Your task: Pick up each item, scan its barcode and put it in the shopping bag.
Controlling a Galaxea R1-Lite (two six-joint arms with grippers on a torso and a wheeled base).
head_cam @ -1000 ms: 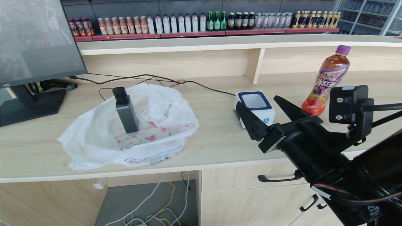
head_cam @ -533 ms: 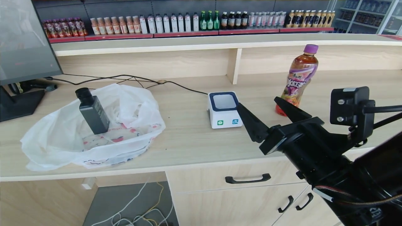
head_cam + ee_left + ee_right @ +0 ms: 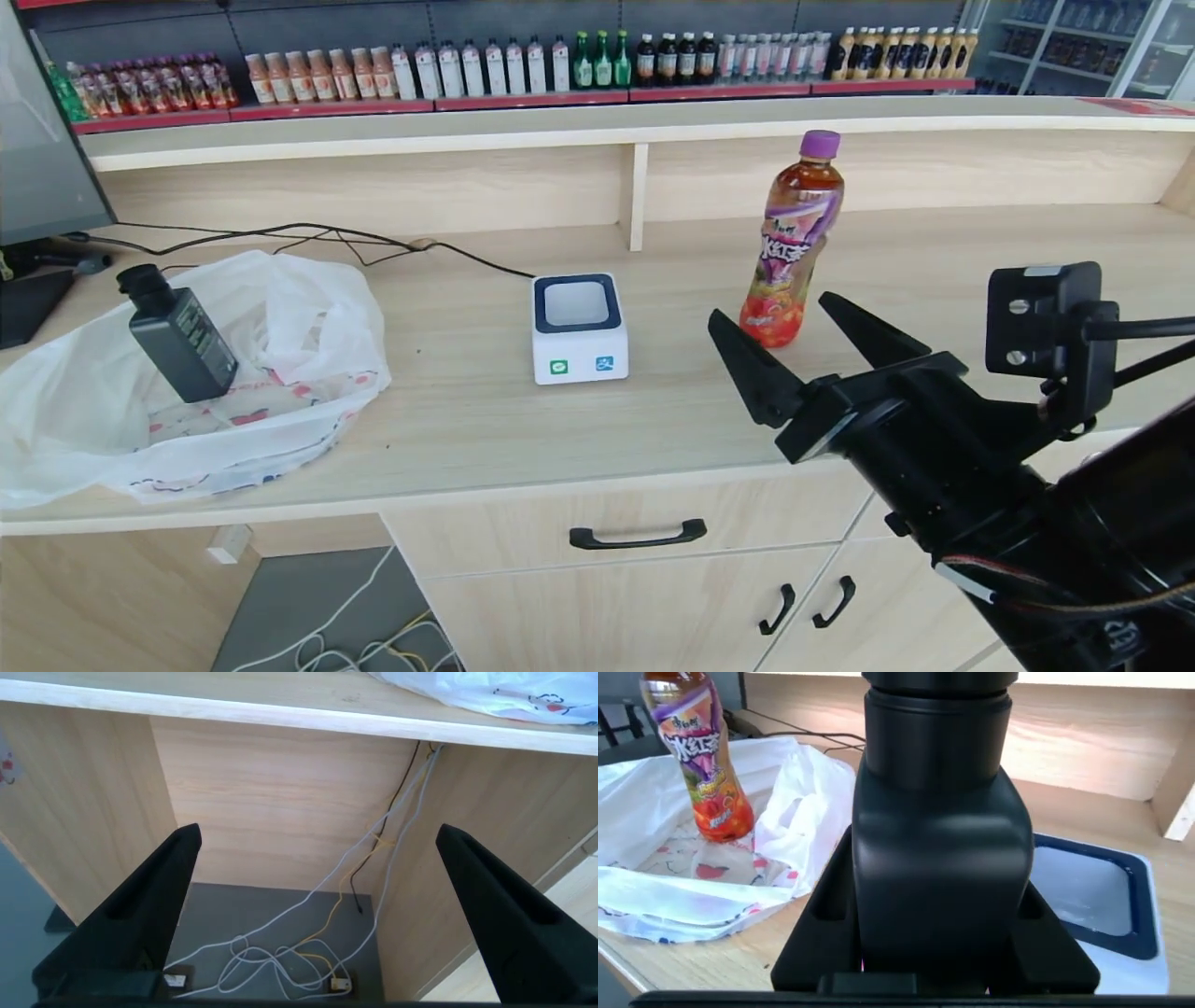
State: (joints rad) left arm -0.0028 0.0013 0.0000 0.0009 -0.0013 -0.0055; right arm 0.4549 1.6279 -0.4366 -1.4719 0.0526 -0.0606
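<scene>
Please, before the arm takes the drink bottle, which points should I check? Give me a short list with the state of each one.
1. Right pincer open: ok.
2. Drink bottle upright on the counter: ok.
3. Pincer at the bottle's depth: cannot tell.
4. Scanner window uncovered: ok.
5. Bag mouth open, dark bottle inside: ok.
6. Left pincer open, below the counter top: ok.

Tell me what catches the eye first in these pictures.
The orange tea bottle with a purple cap stands upright on the counter, just beyond the open right gripper. A dark bottle leans in the white shopping bag at the counter's left, and the small white scanner sits between them.
</scene>
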